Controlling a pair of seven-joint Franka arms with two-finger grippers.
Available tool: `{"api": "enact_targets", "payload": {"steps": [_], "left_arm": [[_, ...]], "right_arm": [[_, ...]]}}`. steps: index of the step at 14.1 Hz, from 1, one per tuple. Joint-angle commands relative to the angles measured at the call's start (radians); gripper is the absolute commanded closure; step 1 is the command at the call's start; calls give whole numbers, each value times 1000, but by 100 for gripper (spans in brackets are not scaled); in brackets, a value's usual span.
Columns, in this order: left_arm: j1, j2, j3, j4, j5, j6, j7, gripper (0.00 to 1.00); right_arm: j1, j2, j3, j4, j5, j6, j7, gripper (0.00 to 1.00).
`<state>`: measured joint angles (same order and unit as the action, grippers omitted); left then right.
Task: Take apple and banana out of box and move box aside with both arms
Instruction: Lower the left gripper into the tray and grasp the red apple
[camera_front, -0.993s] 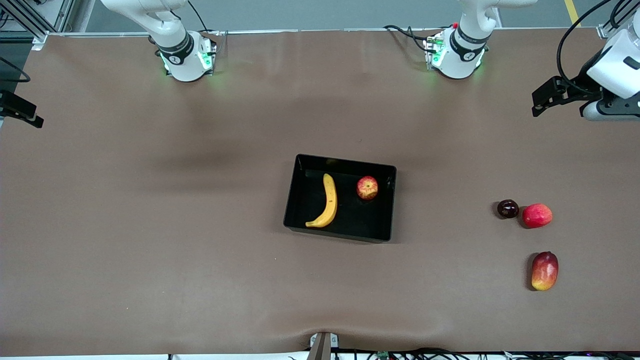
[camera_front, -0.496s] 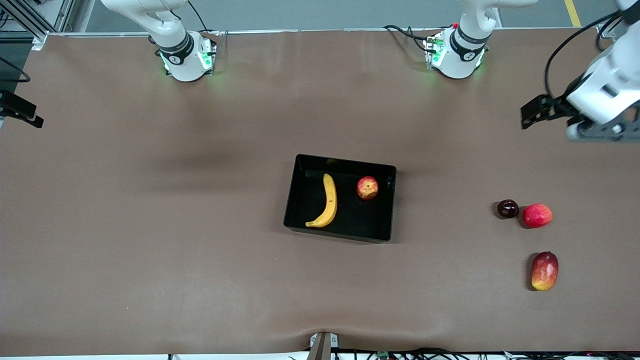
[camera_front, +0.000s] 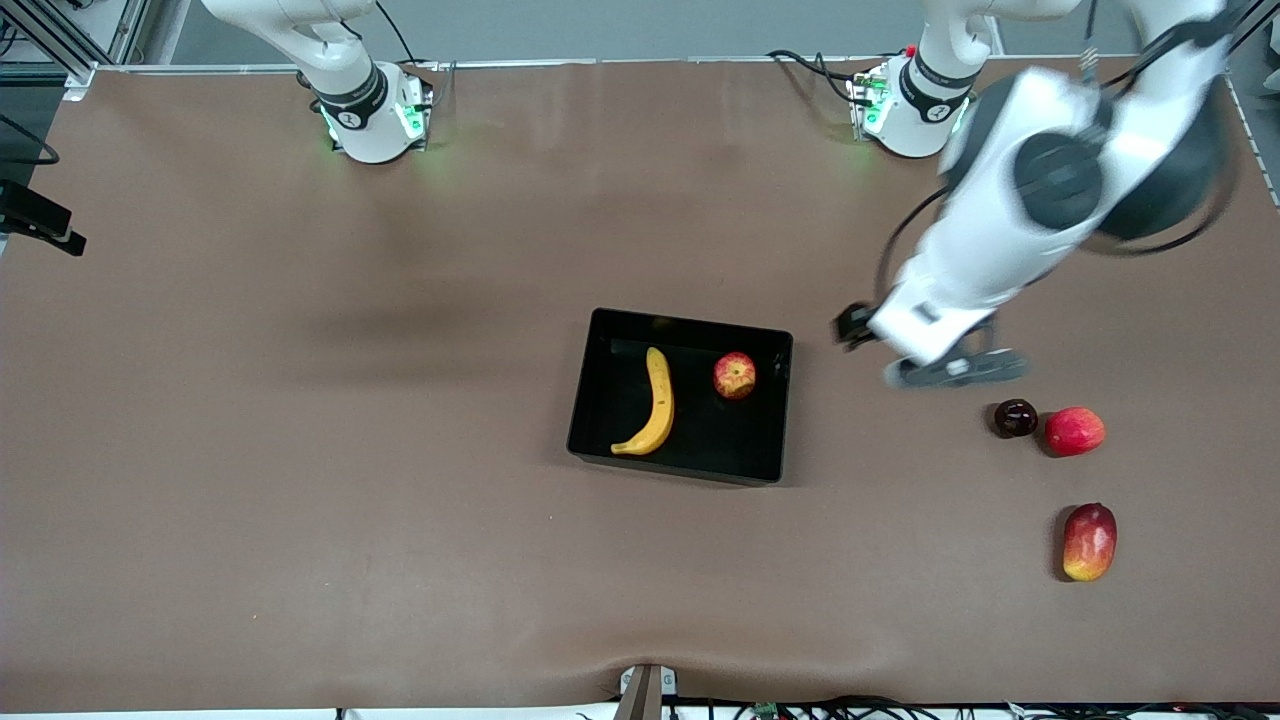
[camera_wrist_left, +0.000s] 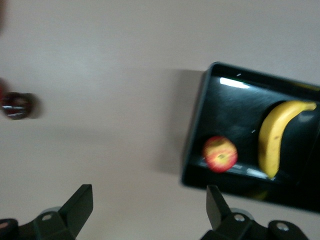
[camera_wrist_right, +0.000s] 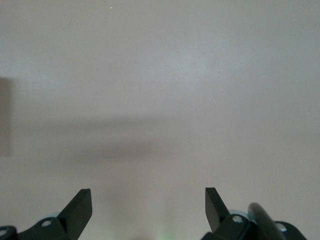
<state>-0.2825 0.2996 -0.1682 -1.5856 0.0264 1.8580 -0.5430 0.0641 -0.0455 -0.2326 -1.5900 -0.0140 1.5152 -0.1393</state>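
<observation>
The box (camera_front: 680, 470), a shallow glossy black tray, sits mid-table with the yellow banana (camera_front: 657, 403) and the small red apple (camera_front: 735, 375) lying inside it. My left gripper (camera_front: 942, 370) hangs over bare table between the box and a dark plum-like fruit (camera_front: 1015, 417). In the left wrist view it (camera_wrist_left: 148, 197) is open and empty, with the box (camera_wrist_left: 197, 125), apple (camera_wrist_left: 220, 153) and banana (camera_wrist_left: 272, 140) ahead of it. My right gripper (camera_wrist_right: 148, 200) is open and empty over bare table; the front view shows its black fingers at the left edge.
Toward the left arm's end of the table lie the dark plum-like fruit (camera_wrist_left: 16, 105), a round red fruit (camera_front: 1075, 431) beside it, and a red-yellow mango (camera_front: 1089, 541) nearer the front camera. A brown mat (camera_front: 300, 450) covers the table.
My left arm has swung in from the table's edge at its own end toward the box, and is blurred with motion. The right arm, box and fruits have not moved.
</observation>
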Motion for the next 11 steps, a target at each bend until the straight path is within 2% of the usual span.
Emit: {"api": "enact_targets", "payload": {"steps": [1,5,8,11], "left_arm": [[-90,110,4,38,18,94,-167,0],[-158,232,9,38,20,223,-301,0],[-173,298,12,27,21,266,-319,0],[-193,338,9,9,76,268,-412,0]], "right_arm": [[-17,-1,12,7,-8,-7,6,0],[-17,0,12,7,-8,-7,7,0],[-18,0,12,5,-6,-6,7,0],[-26,1,12,5,-3,-4,7,0]]}}
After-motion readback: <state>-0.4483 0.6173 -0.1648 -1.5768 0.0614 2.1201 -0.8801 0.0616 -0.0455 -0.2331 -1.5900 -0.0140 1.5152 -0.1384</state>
